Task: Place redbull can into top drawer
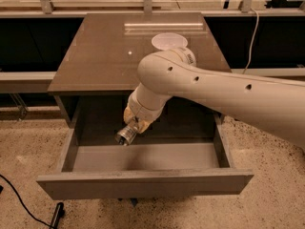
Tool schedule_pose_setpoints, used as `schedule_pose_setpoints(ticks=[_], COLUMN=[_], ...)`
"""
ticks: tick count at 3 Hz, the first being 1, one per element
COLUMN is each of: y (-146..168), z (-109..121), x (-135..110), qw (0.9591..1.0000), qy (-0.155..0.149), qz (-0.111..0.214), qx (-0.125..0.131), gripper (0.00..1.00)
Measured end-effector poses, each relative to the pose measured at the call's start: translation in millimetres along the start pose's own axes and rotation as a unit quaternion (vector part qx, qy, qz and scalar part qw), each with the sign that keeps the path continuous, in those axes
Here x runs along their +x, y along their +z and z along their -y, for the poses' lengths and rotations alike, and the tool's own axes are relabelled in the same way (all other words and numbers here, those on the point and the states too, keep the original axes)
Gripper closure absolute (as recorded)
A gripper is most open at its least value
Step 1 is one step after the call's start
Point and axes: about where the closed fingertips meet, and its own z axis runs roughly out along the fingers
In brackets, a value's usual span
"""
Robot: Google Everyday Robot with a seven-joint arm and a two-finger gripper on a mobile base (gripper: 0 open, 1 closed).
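The gripper (133,126) hangs inside the open top drawer (143,182), clenched around the redbull can (125,136), whose shiny round end pokes out just below and to the left of it. The can is held tilted, end-down toward the drawer floor, apparently so it can be set down low rather than dropped. It looks close above the floor, though contact cannot be confirmed. The drawer's front panel lies well forward of the gripper, leaving room to release. Behind and above the gripper, on the desk (105,56), sits a white bowl (167,40), well apart from this work.
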Motion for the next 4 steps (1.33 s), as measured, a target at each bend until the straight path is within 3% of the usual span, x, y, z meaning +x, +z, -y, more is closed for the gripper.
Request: schedule_pose_setpoints(ticks=[1,2,3,4], y=[15,41,40,41], z=[3,-2,-1,-2], x=[15,21,20,19], qw=[0.9999,0.9984,0.9987,0.9987], qy=[0.013,0.037,0.034,0.034], qz=[-0.005,0.035,0.031,0.033], qx=[0.003,0.024,0.022,0.021], gripper=[1.00,0.74,0.51,0.20])
